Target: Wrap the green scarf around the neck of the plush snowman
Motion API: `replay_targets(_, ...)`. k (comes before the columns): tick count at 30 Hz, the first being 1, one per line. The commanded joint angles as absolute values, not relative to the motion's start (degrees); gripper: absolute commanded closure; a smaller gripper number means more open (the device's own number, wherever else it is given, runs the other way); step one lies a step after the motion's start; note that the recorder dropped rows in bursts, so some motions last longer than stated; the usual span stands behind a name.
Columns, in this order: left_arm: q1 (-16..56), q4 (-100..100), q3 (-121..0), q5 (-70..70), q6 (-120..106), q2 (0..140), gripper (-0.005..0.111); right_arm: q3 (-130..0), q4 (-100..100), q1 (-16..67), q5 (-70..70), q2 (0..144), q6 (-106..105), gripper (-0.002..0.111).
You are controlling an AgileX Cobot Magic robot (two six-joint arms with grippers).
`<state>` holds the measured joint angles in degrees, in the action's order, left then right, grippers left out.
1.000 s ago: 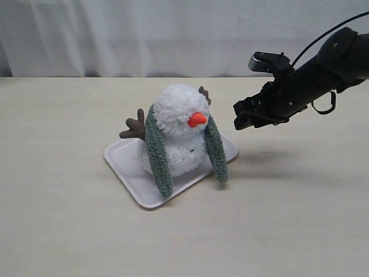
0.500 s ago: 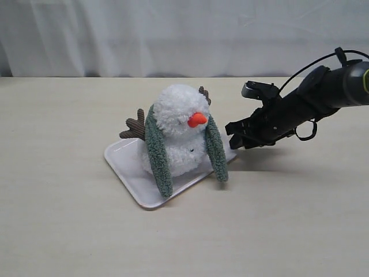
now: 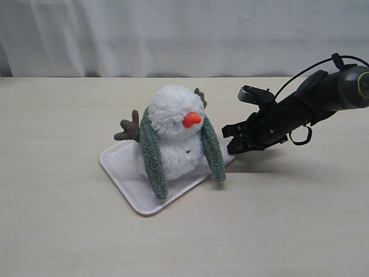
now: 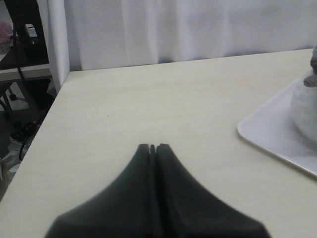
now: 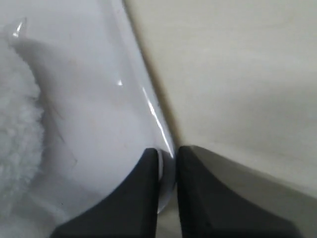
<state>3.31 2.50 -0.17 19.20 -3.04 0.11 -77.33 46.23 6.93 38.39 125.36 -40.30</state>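
Scarf (image 3: 152,156) was not what the right tool (image 3: 229,144) had gone for. Within the last second it dropped from the air at the right of the exterior frame to the counter (image 3: 277,219) and drew its jaws together on the right rim of the tray (image 3: 124,176). The right wrist view showed that rim pinched between the two fingertips (image 5: 148,157). As they closed, the tray slid a little toward the left of the frame and carried the snowman (image 3: 172,115) with it.

The snowman sat upright on the tray at the centre of the frame. The scarf lay draped behind its neck (image 3: 180,138), with both ends hanging down the front, one on each side, uncrossed. So the wrap was only half made. I judged the clamp on the tray to be a repositioning or a mis-aimed grab, not progress on the scarf.

The left tool (image 4: 152,148) was pressed together, holding nothing, over bare counter beside the tray.
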Motion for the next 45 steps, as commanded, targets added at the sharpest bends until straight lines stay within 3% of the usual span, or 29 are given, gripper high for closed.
replay_targets(1, 3.5, 2.4, 0.0, 18.6, -2.9, 0.0, 0.107, -76.5, 43.9, 6.8, 44.9, 126.5, -41.1, 0.104)
replay_targets(16, 3.5, 2.4, 0.0, 18.6, -2.9, 0.0, 0.107, -61.4, 50.1, 6.8, 15.5, 119.8, -35.1, 0.104)
replay_targets(24, 3.5, 2.4, 0.0, 18.6, -2.9, 0.0, 0.107, -59.2, 55.6, 6.8, 18.4, 119.3, -35.5, 0.104)
replay_targets(32, 3.5, 2.4, 0.0, 18.5, -2.9, 0.0, 0.107, -49.1, 98.5, 6.8, 20.4, 115.0, -69.4, 0.104)
replay_targets(38, 3.5, 2.4, 0.0, 18.5, -2.9, 0.0, 0.107, -47.6, 99.9, 6.8, 22.4, 114.7, -72.2, 0.104)
replay_targets(45, 3.5, 2.4, 0.0, 18.5, -2.9, 0.0, 0.107, -48.1, 99.9, 6.8, 11.7, 112.6, -69.1, 0.104)
